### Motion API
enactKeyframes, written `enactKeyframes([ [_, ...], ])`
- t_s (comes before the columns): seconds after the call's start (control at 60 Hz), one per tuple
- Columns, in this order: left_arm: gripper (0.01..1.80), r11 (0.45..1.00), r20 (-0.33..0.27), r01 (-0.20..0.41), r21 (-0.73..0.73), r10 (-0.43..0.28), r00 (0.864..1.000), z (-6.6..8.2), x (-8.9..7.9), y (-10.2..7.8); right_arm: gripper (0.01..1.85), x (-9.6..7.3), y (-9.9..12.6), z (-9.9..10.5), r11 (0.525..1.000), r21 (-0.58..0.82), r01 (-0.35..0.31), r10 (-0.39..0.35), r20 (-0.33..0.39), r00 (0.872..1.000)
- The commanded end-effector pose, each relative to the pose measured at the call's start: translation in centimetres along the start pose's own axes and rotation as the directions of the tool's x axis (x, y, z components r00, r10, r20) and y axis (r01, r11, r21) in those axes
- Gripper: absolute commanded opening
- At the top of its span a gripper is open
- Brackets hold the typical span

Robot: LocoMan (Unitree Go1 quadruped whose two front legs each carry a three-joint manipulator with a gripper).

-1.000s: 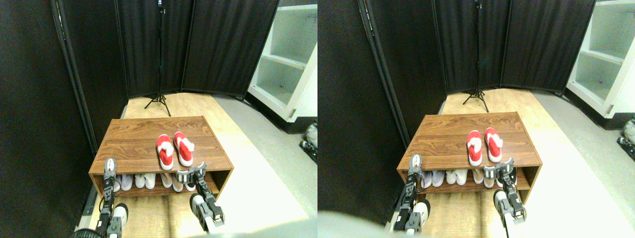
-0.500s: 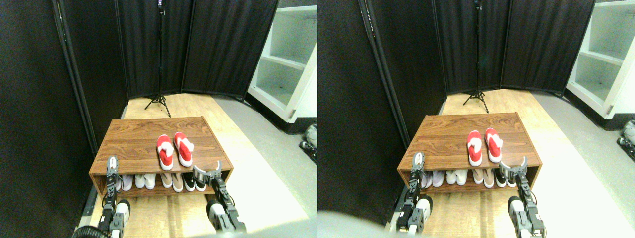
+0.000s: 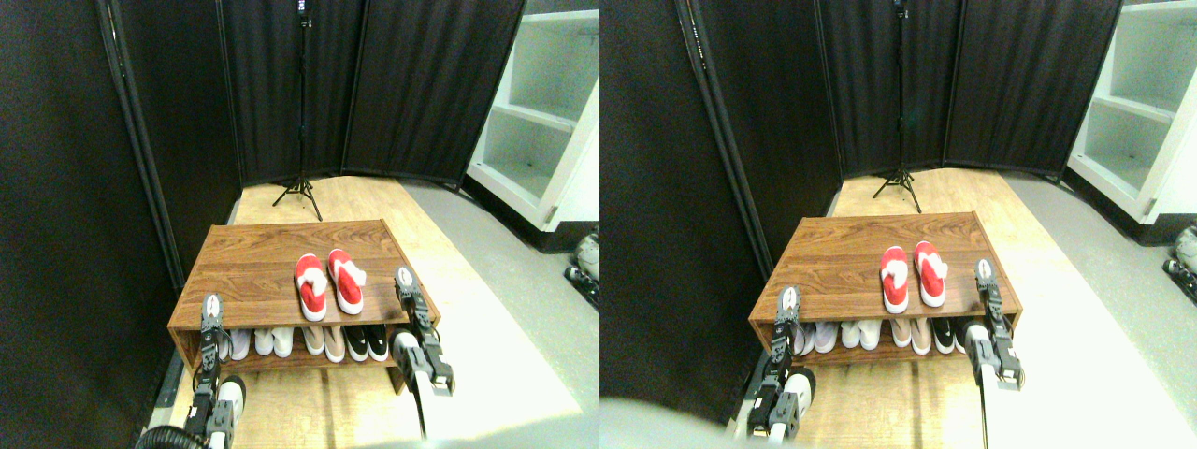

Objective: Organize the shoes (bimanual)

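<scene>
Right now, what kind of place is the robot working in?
Likely an indoor lab or test area staged as a home entryway. A low wooden shoe rack holds the red shoes on top and other pairs below; black curtains and a tripod stand close it off.

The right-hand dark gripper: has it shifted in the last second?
Yes. The right gripper has swung right and up, from in front of the lower shelf's shoes to the right front corner of the wooden shoe rack, beside the red slip-on sneakers.
</scene>
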State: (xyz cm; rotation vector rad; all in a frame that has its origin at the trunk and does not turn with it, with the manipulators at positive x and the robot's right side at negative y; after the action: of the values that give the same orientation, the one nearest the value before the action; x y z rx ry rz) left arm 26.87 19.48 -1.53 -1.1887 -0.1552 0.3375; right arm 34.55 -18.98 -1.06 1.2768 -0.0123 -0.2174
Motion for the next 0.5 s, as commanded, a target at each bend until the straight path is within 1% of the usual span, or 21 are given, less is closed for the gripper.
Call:
enactKeyframes([
  [0.017, 0.01, 0.998, 0.013, 0.056, 0.017, -0.057, 0.998, 0.3, -0.1, -0.7, 0.01, 1.6, -0.3, -0.3, 1.000, 0.008, -0.013, 0.013, 0.008, 1.000],
  [0.117, 0.01, 0.998, 0.025, 0.055, 0.026, -0.056, 0.998, 0.4, -0.1, -0.7, 0.01, 3.6, -1.1, -0.9, 1.000, 0.014, 0.006, -0.005, -0.012, 1.000],
  [0.183, 0.01, 0.998, 0.021, 0.061, 0.021, -0.061, 0.998, 0.5, -0.2, -0.6, 0.01, 4.0, -1.3, -1.2, 0.999, 0.034, 0.023, -0.022, -0.015, 1.000],
  [0.25, 0.01, 0.998, 0.024, 0.061, 0.032, -0.061, 0.998, 0.5, -0.3, -0.6, 0.01, 4.7, -1.8, -1.6, 0.999, 0.022, 0.037, -0.036, -0.026, 0.999],
  [0.333, 0.01, 0.998, 0.027, 0.061, 0.031, -0.062, 0.998, 0.6, -0.3, -0.6, 0.01, 4.9, -2.1, -2.1, 0.998, 0.023, 0.063, -0.062, -0.027, 0.998],
  [0.383, 0.01, 0.999, 0.047, 0.043, 0.019, -0.043, 0.998, 0.6, -0.4, -0.6, 0.01, 4.9, -2.4, -2.5, 0.998, 0.016, 0.058, -0.057, -0.048, 0.997],
  [0.417, 0.01, 0.999, 0.049, 0.040, 0.017, -0.041, 0.998, 0.6, -0.4, -0.6, 0.01, 4.8, -2.5, -2.6, 0.998, 0.017, 0.059, -0.058, -0.051, 0.997],
  [0.467, 0.01, 0.998, 0.036, 0.056, 0.032, -0.057, 0.998, 0.6, -0.4, -0.6, 0.01, 4.6, -2.7, -3.2, 0.996, 0.027, 0.087, -0.085, -0.058, 0.995],
  [0.5, 0.01, 0.997, 0.033, 0.056, 0.045, -0.057, 0.998, 0.6, -0.4, -0.6, 0.01, 4.4, -2.7, -3.6, 0.995, 0.032, 0.099, -0.097, -0.063, 0.993],
])
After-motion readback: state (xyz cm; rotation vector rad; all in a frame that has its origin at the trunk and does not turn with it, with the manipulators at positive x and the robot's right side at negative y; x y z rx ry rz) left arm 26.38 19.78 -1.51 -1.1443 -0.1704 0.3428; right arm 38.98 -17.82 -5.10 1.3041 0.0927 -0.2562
